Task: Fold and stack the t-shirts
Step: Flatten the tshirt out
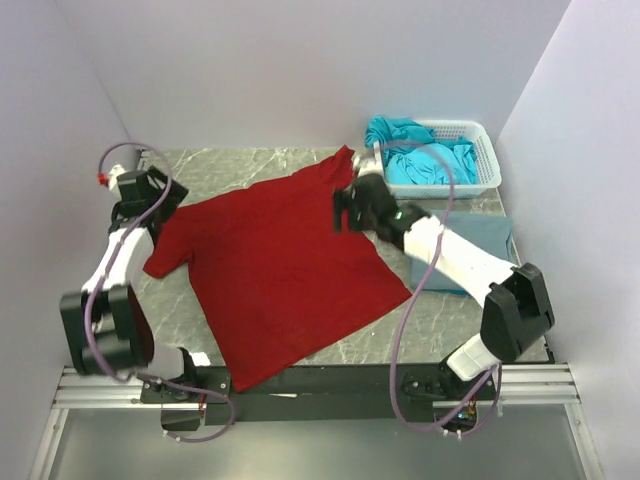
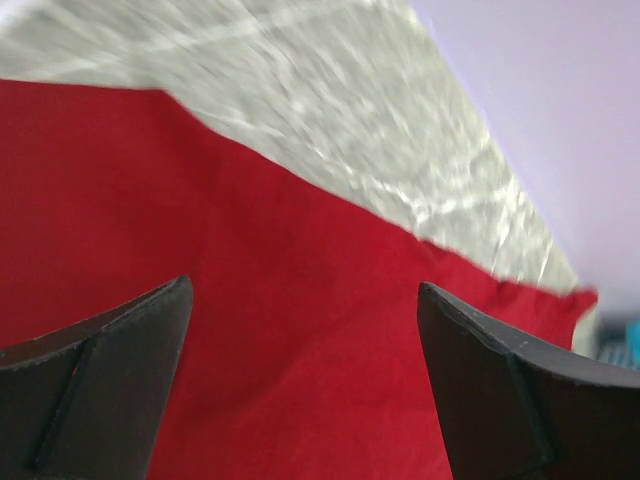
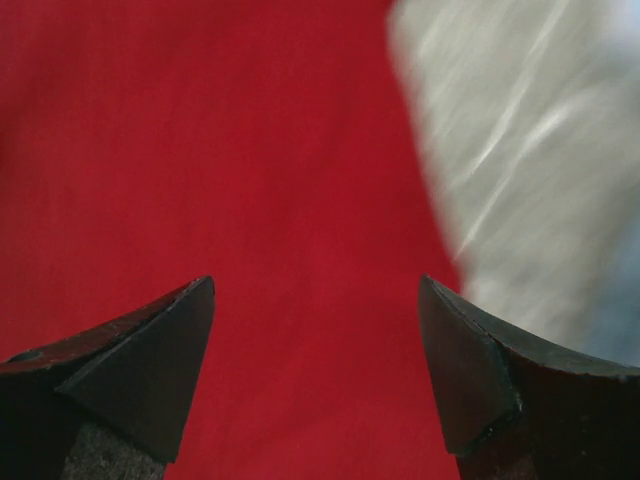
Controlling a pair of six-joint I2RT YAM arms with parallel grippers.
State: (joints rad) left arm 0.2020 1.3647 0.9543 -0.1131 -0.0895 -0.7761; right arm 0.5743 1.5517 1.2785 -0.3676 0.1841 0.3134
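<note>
Soft dark red t-shirt [image 1: 280,270], flat on streaky grey table [image 1: 250,165]. Left claw [image 2: 302,283] and right claw [image 3: 316,280] wide open, nothing held.

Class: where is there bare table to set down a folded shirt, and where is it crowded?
Free: table behind the dark red t-shirt, far left; a patch off its near-right hem. Crowded: far right, basket and grey-blue t-shirt.

Dark red t-shirt [image 1: 280,270]: soft matt cloth, faintly creased.
Bench [image 1: 250,165]: grey marble-look top, white veins, slight sheen.
Basket [image 1: 487,155]: smooth white lattice plastic.
Turquoise t-shirts [image 1: 420,165]: crumpled cloth.
Left gripper [image 2: 305,283], right gripper [image 3: 317,280]: jaws matt black.
</note>
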